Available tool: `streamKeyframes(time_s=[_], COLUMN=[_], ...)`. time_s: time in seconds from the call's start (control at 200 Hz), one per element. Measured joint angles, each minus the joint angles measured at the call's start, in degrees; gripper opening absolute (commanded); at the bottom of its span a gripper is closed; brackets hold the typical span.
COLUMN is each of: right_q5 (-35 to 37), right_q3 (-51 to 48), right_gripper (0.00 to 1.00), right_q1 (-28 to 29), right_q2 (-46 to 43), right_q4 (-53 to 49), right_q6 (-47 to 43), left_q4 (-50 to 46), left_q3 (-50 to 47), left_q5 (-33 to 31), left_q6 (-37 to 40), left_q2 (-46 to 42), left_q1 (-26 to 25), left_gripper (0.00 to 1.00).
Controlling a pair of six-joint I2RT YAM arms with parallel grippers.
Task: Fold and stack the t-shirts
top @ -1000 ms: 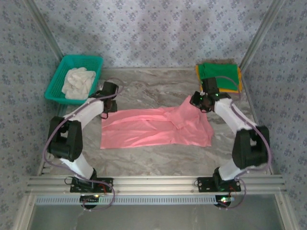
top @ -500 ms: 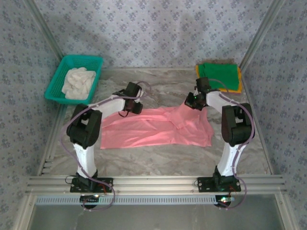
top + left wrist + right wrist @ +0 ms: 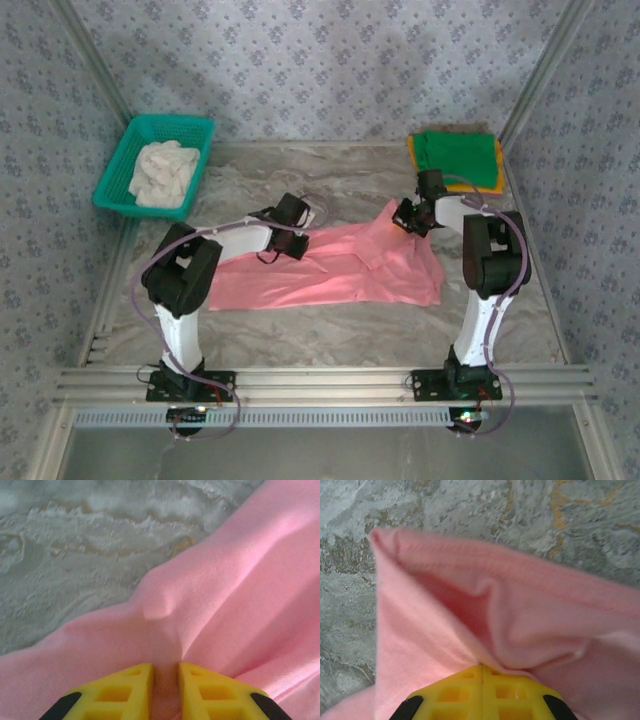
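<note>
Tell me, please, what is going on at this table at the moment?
Both arms are at the salmon-pink cloth t-shirt spread on the marbled grey table. The left gripper is part open over the cloth near its far edge; the right gripper is shut on its raised far-right corner. A green folded t-shirt lies on an orange-yellow t-shirt at the far right, and a teal plastic mesh basket at the far left holds white crumpled cloth.

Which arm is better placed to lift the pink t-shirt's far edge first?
Probably right. The right gripper is shut tight on the salmon-pink t-shirt at its hemmed corner; the left gripper is over the cloth with fingers that stand slightly apart.
</note>
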Motion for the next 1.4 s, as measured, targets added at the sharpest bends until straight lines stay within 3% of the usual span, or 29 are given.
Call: streamKeyframes(time_s=[0.3, 0.455, 0.715, 0.849, 1.219, 1.404], right_q5=[0.0, 0.1, 3.2, 4.0, 4.5, 3.0], right_q3=[0.6, 0.9, 0.9, 0.9, 1.4, 10.3], right_gripper=[0.0, 0.0, 0.0, 0.0, 0.0, 0.0], right_q1=[-0.5, -0.4, 2.4, 5.6, 7.3, 8.2], right_q2=[0.7, 0.9, -3.9, -5.9, 1.4, 8.6], right_q4=[0.0, 0.0, -2.4, -2.0, 1.0, 4.2], right_q6=[0.2, 0.2, 0.2, 0.4, 6.2, 8.3], left_q4=[-3.2, -3.1, -3.2, -3.2, -6.0, -9.4], left_q3=[-4.5, -4.5, -4.6, -7.0, -18.5, -27.4], left_q5=[-6.1, -7.4, -7.3, -6.6, -4.0, -1.6], left_q6=[-3.4, -4.3, -7.6, -9.6, -21.6, -29.2], left_q2=[-6.3, -8.7, -10.1, -10.1, -16.6, -26.5], left_q1=[-0.5, 4.9, 15.1, 18.0, 21.4, 21.8], left_gripper=[0.25, 0.31, 0.3, 0.28, 0.27, 0.27])
